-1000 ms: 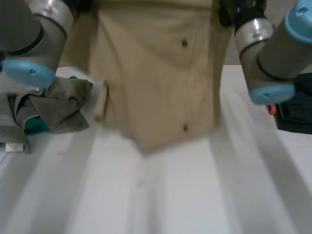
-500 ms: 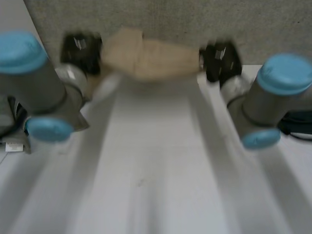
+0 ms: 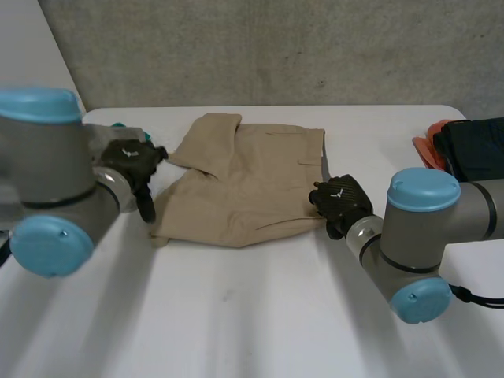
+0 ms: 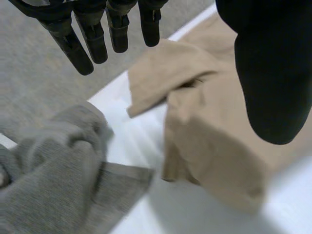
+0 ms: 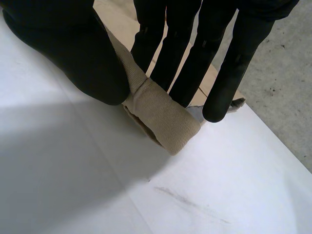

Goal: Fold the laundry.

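Since a sec ago, beige garment had dropped from mid-air to lie flat on white table. Right hand pinched its rolled edge btwn thumb & fingers, prob. to pull it smooth. Left hand hung released, fingers straight, garment's opposite edge just past its fingertips, grey towel beside

Looks like a robotics lab bench: bare white table, plain grey wall behind, two robot arms over it. Only clothes on it: beige garment, grey cloth, dark pile.
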Robot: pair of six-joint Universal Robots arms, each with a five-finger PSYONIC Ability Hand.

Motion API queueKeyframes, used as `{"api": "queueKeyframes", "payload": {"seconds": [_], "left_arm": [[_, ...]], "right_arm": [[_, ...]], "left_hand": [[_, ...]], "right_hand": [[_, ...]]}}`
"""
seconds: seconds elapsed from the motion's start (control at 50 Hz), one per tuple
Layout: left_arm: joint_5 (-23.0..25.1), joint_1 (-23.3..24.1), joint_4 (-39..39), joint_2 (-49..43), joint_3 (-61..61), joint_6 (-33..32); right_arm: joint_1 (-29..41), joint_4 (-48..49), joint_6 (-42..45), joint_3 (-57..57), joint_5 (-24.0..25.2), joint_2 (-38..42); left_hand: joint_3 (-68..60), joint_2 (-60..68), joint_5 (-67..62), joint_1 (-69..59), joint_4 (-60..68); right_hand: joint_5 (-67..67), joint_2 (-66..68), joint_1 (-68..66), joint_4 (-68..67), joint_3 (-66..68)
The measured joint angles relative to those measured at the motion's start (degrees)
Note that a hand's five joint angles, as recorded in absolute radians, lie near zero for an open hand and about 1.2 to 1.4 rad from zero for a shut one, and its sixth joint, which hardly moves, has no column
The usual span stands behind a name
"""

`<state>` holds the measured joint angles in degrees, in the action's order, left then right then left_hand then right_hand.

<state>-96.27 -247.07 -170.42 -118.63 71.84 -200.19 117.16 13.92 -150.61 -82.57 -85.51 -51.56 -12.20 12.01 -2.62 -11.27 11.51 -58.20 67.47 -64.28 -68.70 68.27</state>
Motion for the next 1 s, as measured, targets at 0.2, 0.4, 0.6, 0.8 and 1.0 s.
{"api": "queueKeyframes", "payload": {"seconds": [0.2,0.4,0.6,0.8,1.0], "left_arm": [[8.9,-4.8,5.8,-6.0,-9.0,-0.2],[12.7,-5.2,9.7,-10.9,-10.5,-0.3],[13.6,-3.4,7.5,-14.2,-10.6,-0.3],[10.9,-2.2,8.8,-11.8,-9.4,-0.6],[7.8,-1.5,18.3,5.7,5.5,-5.5]], "right_arm": [[-2.1,1.4,1.0,-0.8,1.2,-0.7],[-2.8,1.2,1.2,-0.2,1.2,-0.4],[-2.3,1.1,1.4,-0.2,1.1,-0.6],[-2.5,-1.1,4.9,-0.6,1.5,-2.1],[-4.3,-12.6,22.6,-7.3,6.5,-12.4]], "left_hand": [[-8.2,8.6,-8.1,-9.7,9.3],[-11.2,11.4,-11.2,-11.9,12.2],[-24.5,24.7,-24.1,-27.3,25.4],[-55.5,56.3,-53.8,-54.5,56.7],[-55.6,56.4,-53.8,-54.5,56.8]], "right_hand": [[0.0,0.0,0.0,0.0,0.0],[0.0,0.0,0.0,0.0,0.0],[0.0,0.0,0.0,0.0,0.0],[0.0,0.0,0.0,0.0,0.0],[0.0,0.0,0.0,0.0,0.0]]}}
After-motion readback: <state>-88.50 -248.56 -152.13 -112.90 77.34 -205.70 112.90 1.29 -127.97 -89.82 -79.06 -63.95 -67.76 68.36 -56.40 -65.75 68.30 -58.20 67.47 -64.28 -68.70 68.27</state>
